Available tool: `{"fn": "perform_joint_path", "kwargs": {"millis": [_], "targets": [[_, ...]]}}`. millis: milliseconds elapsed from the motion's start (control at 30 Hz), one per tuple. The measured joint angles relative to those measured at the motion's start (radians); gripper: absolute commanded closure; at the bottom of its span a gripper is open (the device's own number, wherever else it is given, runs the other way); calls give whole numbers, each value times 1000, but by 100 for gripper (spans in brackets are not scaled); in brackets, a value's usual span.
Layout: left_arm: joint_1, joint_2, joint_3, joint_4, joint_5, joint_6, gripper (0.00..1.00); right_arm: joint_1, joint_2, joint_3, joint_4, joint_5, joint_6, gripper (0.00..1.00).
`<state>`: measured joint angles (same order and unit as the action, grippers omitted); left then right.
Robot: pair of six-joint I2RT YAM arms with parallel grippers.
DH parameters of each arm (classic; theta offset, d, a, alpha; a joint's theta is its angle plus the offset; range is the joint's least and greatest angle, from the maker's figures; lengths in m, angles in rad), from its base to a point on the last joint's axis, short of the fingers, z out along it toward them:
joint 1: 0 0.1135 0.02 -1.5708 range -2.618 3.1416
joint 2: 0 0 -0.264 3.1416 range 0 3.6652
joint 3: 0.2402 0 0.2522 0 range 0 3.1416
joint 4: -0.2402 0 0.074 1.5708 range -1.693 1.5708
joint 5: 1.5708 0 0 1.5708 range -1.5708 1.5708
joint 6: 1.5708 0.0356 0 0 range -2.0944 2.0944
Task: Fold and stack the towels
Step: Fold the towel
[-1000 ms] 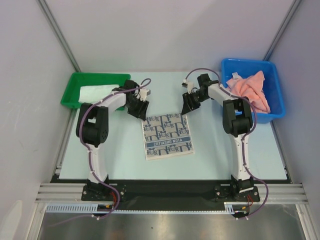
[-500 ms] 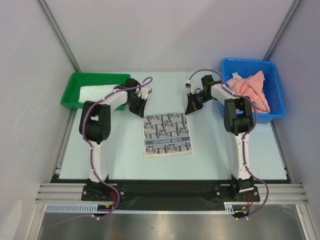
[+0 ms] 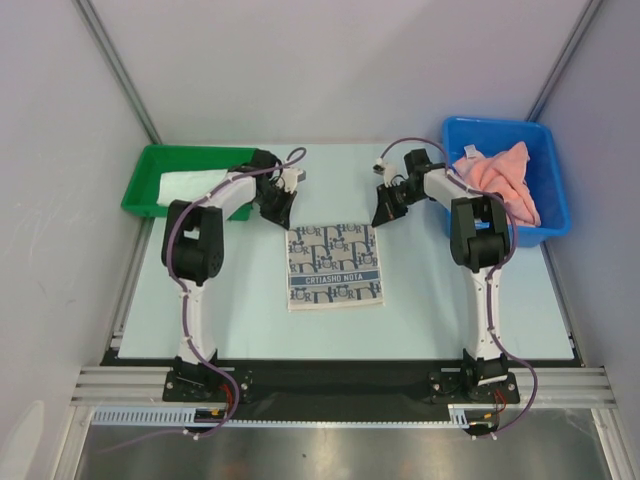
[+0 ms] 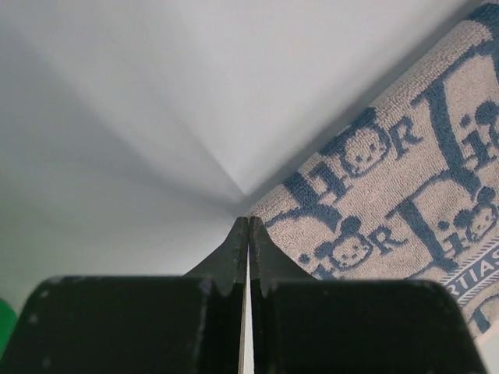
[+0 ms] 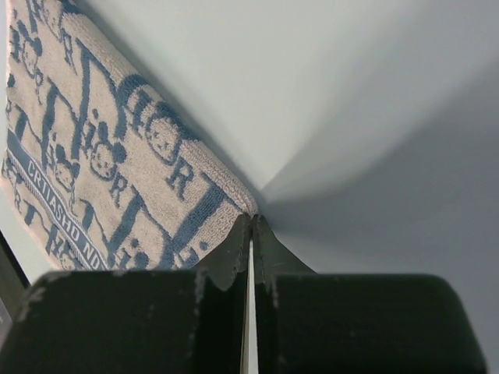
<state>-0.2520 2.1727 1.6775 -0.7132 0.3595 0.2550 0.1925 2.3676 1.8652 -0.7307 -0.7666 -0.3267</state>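
White terry cloth printed with a blue-grey motif, the patterned towel [image 3: 336, 266], is laid flat and folded to a rectangle at the middle of the pale table [image 3: 240, 310], a lettered band running across its near half. The left gripper [image 3: 281, 218] is set down at the towel's eleven o'clock corner, and the right gripper [image 3: 381, 215] at its one o'clock corner.

In the left wrist view the black fingers [image 4: 230, 253] are seen pressed together, with only a hairline between them, their tips meeting the very point of the cloth. The same is seen in the right wrist view, where the fingers [image 5: 230, 253] are closed tip to tip against the towel's corner. Whether any cloth is caught between the tips cannot be told at either corner.

At ten o'clock from the patterned towel a green bin [image 3: 140, 195] is placed, and a white towel [image 3: 190, 185] is lying inside it. At two o'clock a blue bin [image 3: 500, 124] is placed, with pink towels [image 3: 500, 178] heaped loosely in it, well apart from the towel on the table.
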Motion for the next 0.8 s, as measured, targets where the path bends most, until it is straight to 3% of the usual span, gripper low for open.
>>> {"fn": "perform_joint_path", "kwargs": {"millis": [333,800], "targets": [[-16,-157,-36,0,9,-2,100,0,-288,-294,208,64,56,100],[-107,-447,-344,68,-58,-48,100,83,-705,-724,418,226,210,100]]}}
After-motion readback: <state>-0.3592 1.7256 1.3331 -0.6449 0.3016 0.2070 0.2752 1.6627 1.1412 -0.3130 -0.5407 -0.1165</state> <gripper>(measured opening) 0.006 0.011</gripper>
